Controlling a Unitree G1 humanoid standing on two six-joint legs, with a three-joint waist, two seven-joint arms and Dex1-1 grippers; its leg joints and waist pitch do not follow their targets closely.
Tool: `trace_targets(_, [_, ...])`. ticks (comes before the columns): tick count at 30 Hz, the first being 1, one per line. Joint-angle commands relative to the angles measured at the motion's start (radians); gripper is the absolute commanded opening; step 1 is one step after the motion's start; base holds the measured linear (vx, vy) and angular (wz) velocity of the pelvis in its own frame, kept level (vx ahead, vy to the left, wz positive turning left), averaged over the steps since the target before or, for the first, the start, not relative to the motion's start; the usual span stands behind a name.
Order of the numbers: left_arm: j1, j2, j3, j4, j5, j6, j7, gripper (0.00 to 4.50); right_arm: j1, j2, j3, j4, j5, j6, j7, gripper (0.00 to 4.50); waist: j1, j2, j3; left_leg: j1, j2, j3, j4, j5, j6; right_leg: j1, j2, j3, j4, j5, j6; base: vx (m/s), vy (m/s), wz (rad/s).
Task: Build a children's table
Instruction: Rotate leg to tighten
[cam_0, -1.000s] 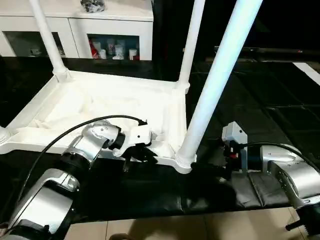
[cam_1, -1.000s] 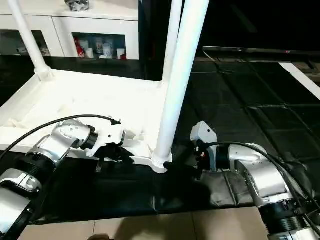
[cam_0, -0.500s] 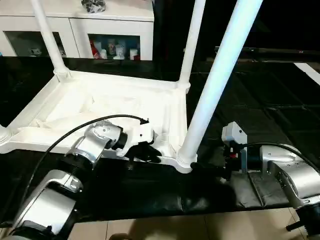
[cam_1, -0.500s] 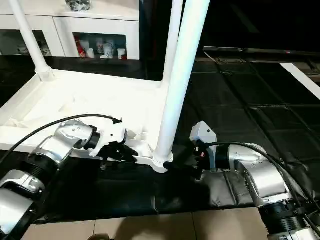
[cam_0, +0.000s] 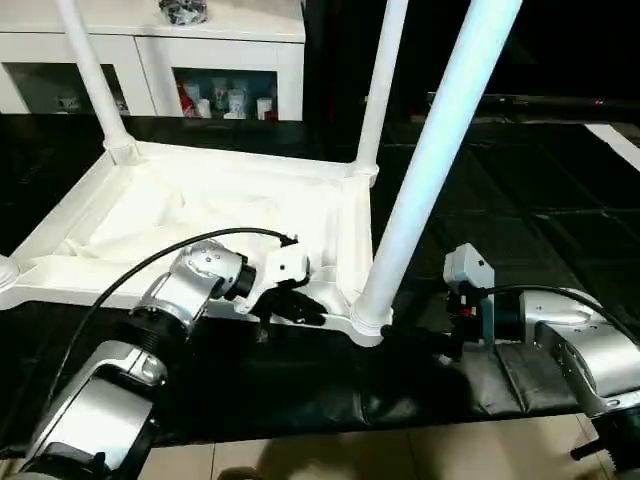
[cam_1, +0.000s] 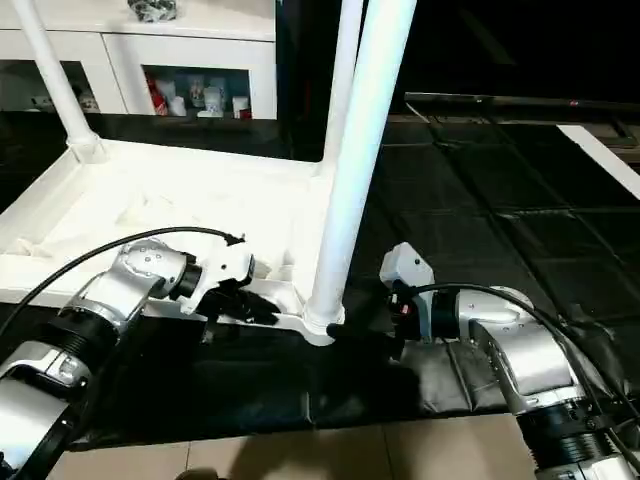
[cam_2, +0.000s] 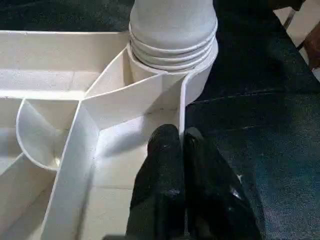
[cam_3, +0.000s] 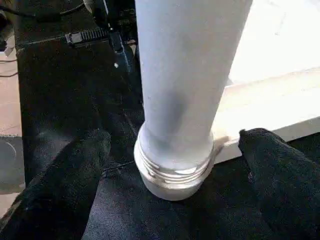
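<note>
The children's table lies upside down on a black mat, the ribbed underside of its white top (cam_0: 200, 215) facing up. Three white legs stand in its corners: the near-right leg (cam_0: 430, 150), the far-right leg (cam_0: 378, 80) and the far-left leg (cam_0: 90, 70). My left gripper (cam_0: 295, 310) is shut on the top's near rim, close to the near-right corner; the thin rim wall runs between its black fingers (cam_2: 165, 150). My right gripper (cam_3: 172, 140) stands open, one finger on each side of the near-right leg's threaded base, not touching it.
A white cabinet (cam_0: 240, 60) with glass doors stands behind the table, with a dark object (cam_0: 182, 10) on top. The black mat (cam_0: 300, 390) ends at tan floor (cam_0: 350, 455) near me. The creased mat stretches to the right.
My left gripper has slid a little to the right along the near rim, toward the corner, and closed on it. The right arm has not moved.
</note>
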Motion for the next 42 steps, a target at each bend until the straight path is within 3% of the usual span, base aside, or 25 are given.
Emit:
trace_targets(1, [-0.004, -0.002, 0.002, -0.008, 0.003, 0.008, -0.003, 0.08, -0.006, -0.007, -0.004, 0.013, -0.003, -0.012, 0.001, 4.50, -0.001, 0.010, -0.073, 0.001, 0.028, -0.006, -0.067, -0.174, 0.027, 0.064, -0.076, 0.058, -0.079, -0.278, -0.125, 0.000, 0.000, 0.00])
trace_targets(8, [0.007, 0.016, -0.045, -0.013, 0.055, -0.040, -0.014, 0.08, -0.019, -0.002, -0.006, 0.047, -0.017, -0.035, -0.008, 4.50, -0.003, 0.009, -0.073, 0.001, 0.026, -0.005, -0.067, -0.181, 0.024, 0.065, -0.078, 0.057, -0.083, -0.308, -0.117, 0.000, 0.000, 0.00])
trace_targets(11, [0.018, 0.020, -0.045, -0.038, 0.032, -0.012, -0.066, 0.08, -0.036, 0.007, -0.002, 0.068, -0.011, -0.044, 0.008, 4.50, -0.007, 0.008, -0.072, 0.001, 0.026, -0.005, -0.066, -0.177, 0.026, 0.065, -0.078, 0.058, -0.082, -0.308, -0.119, 0.000, 0.000, 0.00])
trace_targets(18, [0.023, 0.040, -0.070, -0.078, 0.030, -0.021, -0.149, 0.08, -0.093, 0.043, 0.061, 0.141, -0.019, -0.087, 0.096, 4.50, -0.015, 0.008, -0.072, 0.000, 0.030, -0.004, -0.066, -0.178, 0.035, 0.064, -0.078, 0.058, -0.075, -0.281, -0.154, 0.000, 0.000, 0.00])
trace_targets(24, [0.030, 0.054, -0.089, -0.102, 0.040, -0.037, -0.177, 0.00, -0.142, 0.076, 0.094, 0.230, -0.021, -0.119, 0.170, 3.97, -0.012, 0.011, -0.072, 0.002, 0.032, -0.004, -0.068, -0.190, 0.025, 0.063, -0.079, 0.059, -0.076, -0.298, -0.155, 0.000, 0.000, 0.00])
trace_targets(25, [0.030, 0.054, -0.088, -0.105, 0.040, -0.035, -0.177, 0.00, -0.154, 0.081, 0.097, 0.245, -0.018, -0.121, 0.188, 3.87, -0.011, 0.003, -0.072, 0.002, 0.032, -0.003, -0.067, -0.185, 0.027, 0.063, -0.078, 0.059, -0.075, -0.292, -0.154, 0.000, 0.000, 0.00])
trace_targets(29, [0.034, 0.055, -0.083, -0.119, 0.036, -0.026, -0.179, 0.00, -0.196, 0.099, 0.108, 0.314, -0.017, -0.147, 0.238, 3.53, -0.011, 0.007, -0.073, 0.000, 0.033, -0.003, -0.066, -0.171, 0.030, 0.062, -0.079, 0.060, -0.071, -0.281, -0.163, 0.000, 0.000, 0.00])
trace_targets(31, [0.037, 0.055, -0.083, -0.122, 0.032, -0.023, -0.179, 0.00, -0.205, 0.105, 0.108, 0.331, -0.016, -0.157, 0.245, 3.40, -0.010, 0.001, -0.073, 0.001, 0.033, -0.002, -0.066, -0.167, 0.032, 0.062, -0.079, 0.060, -0.071, -0.281, -0.161, 0.000, 0.000, 0.00])
trace_targets(42, [0.047, 0.061, -0.076, -0.140, 0.022, 0.000, -0.180, 0.00, -0.218, 0.132, 0.099, 0.372, 0.011, -0.158, 0.311, 2.55, -0.010, -0.001, -0.072, -0.001, 0.031, -0.001, -0.065, -0.156, 0.038, 0.061, -0.080, 0.060, -0.073, -0.311, -0.150, 0.000, 0.000, 0.00])
